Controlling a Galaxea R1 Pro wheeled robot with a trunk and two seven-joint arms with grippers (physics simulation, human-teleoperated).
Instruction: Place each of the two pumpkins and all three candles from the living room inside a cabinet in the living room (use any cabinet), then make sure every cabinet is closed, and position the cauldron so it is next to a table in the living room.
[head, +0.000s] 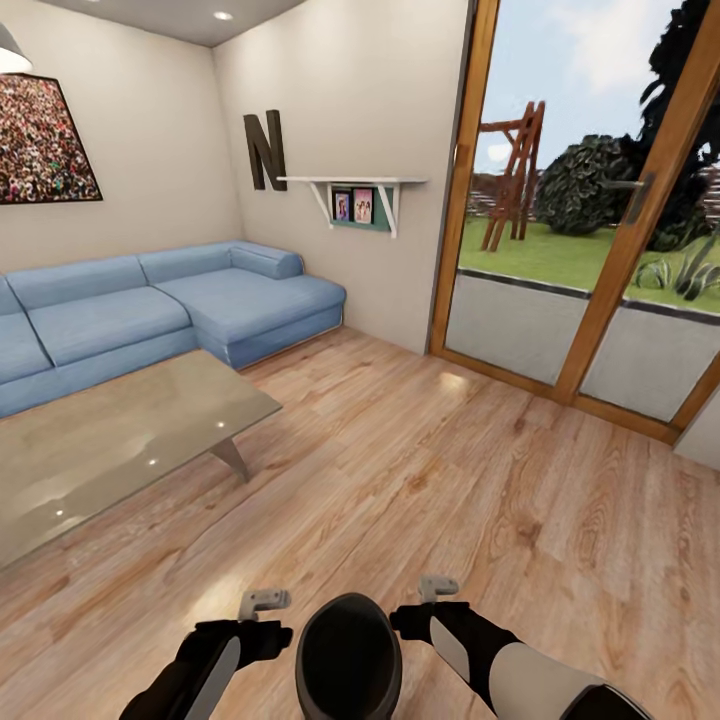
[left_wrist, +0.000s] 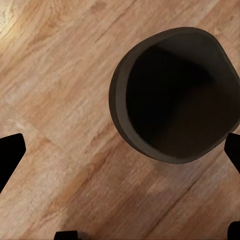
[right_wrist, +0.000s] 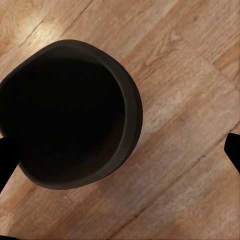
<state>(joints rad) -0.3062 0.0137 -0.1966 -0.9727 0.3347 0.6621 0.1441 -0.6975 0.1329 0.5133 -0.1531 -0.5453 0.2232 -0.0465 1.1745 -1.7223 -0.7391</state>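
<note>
Looking down past our own arms, we find the cauldron (head: 349, 655) nearest of all, held between them low at the front, its black mouth (left_wrist: 182, 95) open and dark inside. Our left pincer (head: 262, 601) sits just beside its left rim and our right pincer (head: 438, 587) just beside its right rim. In the left wrist view the dark fingertips (left_wrist: 10, 157) stand wide apart, one at either edge, with the pot's rim reaching to one of them. In the right wrist view the fingertips (right_wrist: 232, 150) are likewise spread wide, and the pot (right_wrist: 67, 112) lies against the other one. Whether either pincer actually grips the rim we cannot tell.

Beneath it all runs the light wood plank floor (head: 430, 480). Further off to our left stands the coffee table (head: 110, 440), low, with a glossy grey top and a slanted grey leg, well apart from the cauldron. Behind it the blue L-shaped sofa (head: 150, 310) lines the wall. Beyond, a white shelf (head: 355, 185) holds small framed pictures beside a dark letter N (head: 264, 150). At far right, wood-framed glass doors (head: 590, 270) give onto grass.
</note>
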